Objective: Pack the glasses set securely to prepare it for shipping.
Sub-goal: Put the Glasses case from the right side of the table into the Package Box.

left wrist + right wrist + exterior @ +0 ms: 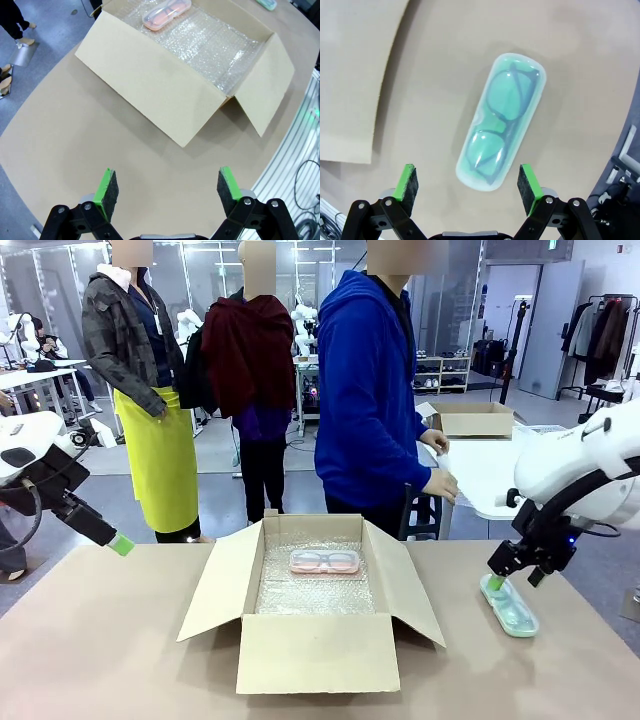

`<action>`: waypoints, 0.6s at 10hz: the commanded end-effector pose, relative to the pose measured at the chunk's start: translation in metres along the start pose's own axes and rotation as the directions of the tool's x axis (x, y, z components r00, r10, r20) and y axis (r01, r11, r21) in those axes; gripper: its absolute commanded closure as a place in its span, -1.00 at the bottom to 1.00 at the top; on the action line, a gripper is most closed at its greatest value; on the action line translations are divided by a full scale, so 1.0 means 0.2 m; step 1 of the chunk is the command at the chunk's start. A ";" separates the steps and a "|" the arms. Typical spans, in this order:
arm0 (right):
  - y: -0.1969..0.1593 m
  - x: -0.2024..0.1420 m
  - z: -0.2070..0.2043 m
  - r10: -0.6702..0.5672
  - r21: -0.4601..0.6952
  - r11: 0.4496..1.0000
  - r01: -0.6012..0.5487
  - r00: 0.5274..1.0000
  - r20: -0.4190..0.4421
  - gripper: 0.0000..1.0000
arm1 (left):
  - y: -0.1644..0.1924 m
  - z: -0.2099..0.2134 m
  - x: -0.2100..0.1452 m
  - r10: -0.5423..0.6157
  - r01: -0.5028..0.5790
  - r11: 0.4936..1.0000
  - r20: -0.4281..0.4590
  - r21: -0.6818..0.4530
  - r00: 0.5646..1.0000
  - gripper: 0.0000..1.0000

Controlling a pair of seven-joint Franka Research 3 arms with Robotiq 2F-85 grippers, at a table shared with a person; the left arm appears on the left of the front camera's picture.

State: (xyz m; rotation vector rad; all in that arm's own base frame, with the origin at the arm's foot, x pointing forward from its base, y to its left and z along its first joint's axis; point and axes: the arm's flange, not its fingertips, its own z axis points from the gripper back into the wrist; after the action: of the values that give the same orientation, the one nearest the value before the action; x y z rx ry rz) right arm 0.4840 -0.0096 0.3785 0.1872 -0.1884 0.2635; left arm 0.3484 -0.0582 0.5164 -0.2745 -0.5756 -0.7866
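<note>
The pink glasses case [324, 561] lies on bubble wrap inside the open cardboard box [310, 645], near its far wall; the left wrist view shows this pink case [166, 13] too. The mint-green case [509, 605] lies flat on the table to the right of the box, a pair of glasses visible through it [503, 119]. My right gripper [493, 585] hovers just above the near end of the mint-green case, open [468, 183], its pads to either side of that end. My left gripper [163, 189] stands open over bare table at the far left [119, 543], holding nothing.
The box flaps [218, 580] spread outwards to both sides and towards me. A person in a blue hoodie [372, 390] stands behind the box at the far edge, hands at another table. Two clothed mannequins stand farther back. The table's right edge [280, 150] runs just beyond the mint-green case.
</note>
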 end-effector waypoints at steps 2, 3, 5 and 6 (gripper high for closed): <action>-0.06 0.09 -0.07 -0.064 -0.057 0.996 0.062 0.998 -0.030 -1.00 | 0.01 0.00 0.00 -0.003 0.003 1.000 0.013 -0.009 1.000 -1.00; -0.08 0.11 -0.13 -0.078 -0.056 0.996 0.076 0.996 -0.032 -1.00 | 0.01 0.00 0.00 -0.003 0.003 1.000 0.013 -0.009 1.000 -1.00; -0.12 0.12 -0.18 -0.111 -0.086 0.990 0.107 0.993 -0.035 -1.00 | 0.01 0.00 0.00 -0.003 0.003 1.000 0.013 -0.009 1.000 -1.00; -0.12 0.13 -0.21 -0.119 -0.093 0.989 0.114 0.992 -0.044 -1.00 | 0.01 0.00 0.00 -0.003 0.003 1.000 0.013 -0.009 1.000 -1.00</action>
State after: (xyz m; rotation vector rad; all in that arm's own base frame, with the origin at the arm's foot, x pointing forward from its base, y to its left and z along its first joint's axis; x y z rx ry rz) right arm 0.5166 -0.0228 0.3382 0.1401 -0.1463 0.1809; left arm 0.3484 -0.0582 0.5164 -0.2745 -0.5756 -0.7866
